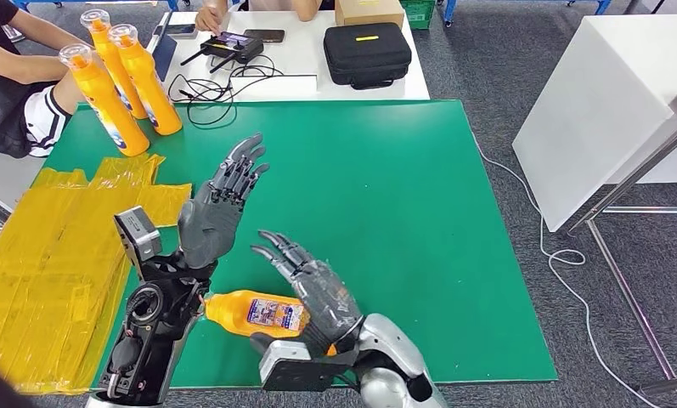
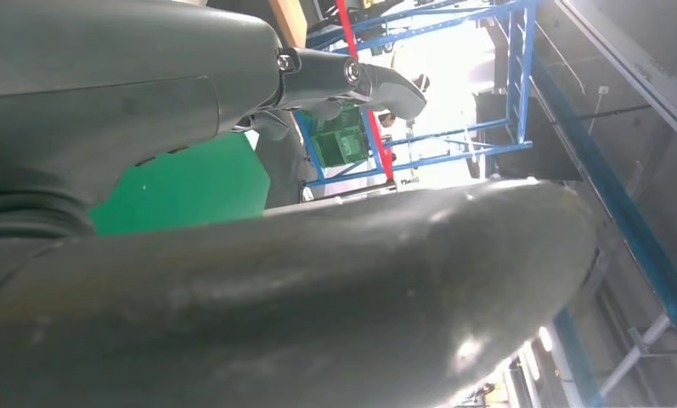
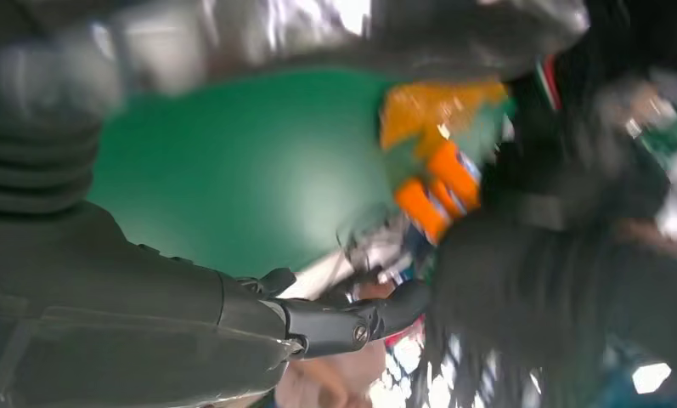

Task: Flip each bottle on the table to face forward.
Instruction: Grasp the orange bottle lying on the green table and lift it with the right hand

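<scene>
An orange bottle (image 1: 251, 313) with a blue and white label lies on its side on the green table (image 1: 386, 187), near the front edge, between my two arms. My right hand (image 1: 311, 285) is over its right end with fingers spread, hiding that end; I see no grip on it. My left hand (image 1: 222, 204) is raised above the table left of the bottle, fingers straight and apart, holding nothing. Three more orange bottles (image 1: 118, 81) stand upright at the far left corner; they appear blurred as the orange bottles (image 3: 437, 187) in the right wrist view.
Yellow plastic sheeting (image 1: 54, 255) covers the table's left side. A person (image 1: 12, 85) sits at the far left beside the standing bottles. Behind the green table a white table holds a black case (image 1: 367, 53) and cables (image 1: 211, 85). A white cabinet (image 1: 606, 102) stands right.
</scene>
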You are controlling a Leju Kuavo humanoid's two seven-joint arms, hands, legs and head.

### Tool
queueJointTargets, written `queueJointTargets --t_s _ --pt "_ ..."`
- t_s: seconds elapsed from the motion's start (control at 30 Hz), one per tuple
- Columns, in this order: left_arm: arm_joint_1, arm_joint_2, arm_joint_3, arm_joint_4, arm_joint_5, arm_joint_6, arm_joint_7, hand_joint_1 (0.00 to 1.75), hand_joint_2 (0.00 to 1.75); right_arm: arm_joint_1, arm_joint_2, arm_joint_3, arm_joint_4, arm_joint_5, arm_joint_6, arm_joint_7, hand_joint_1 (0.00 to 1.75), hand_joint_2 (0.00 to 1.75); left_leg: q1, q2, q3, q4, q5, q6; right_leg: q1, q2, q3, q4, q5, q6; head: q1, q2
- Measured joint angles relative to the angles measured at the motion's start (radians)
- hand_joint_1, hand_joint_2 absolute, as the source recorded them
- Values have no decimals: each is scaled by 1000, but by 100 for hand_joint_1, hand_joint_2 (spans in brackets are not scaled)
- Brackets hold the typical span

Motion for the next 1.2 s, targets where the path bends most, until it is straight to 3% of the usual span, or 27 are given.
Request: queueJointTargets --t_s 0.27,0.57,1.03,1.07,1.2 --pt "-18 1 1 3 8 -8 27 0 0 -43 -18 115 150 127 8 148 0 175 -1 0 0 0 0 0 0 0 0 0 0 0 0 0" --pt "-33 0 9 20 8 4 31 0 0 -80 -16 183 304 292 -52 335 0 175 0 0 0 0 0 0 0 0 0 0 0 0 0 0" --pt "6 1 60 -21 11 31 60 0 0 -147 21 222 492 489 -47 458 0 175 0 0 0 0 0 0 0 0 0 0 0 0 0 0" --pt "10 1 63 -27 11 31 62 0 0 -151 24 222 499 494 -44 462 2 175 0 0 0 0 0 0 0 0 0 0 0 0 0 0" --pt "24 1 74 -37 8 33 65 0 0 -168 32 222 529 511 -56 496 52 175 0 0 1 0 0 0 0 0 1 0 0 0 0 0"
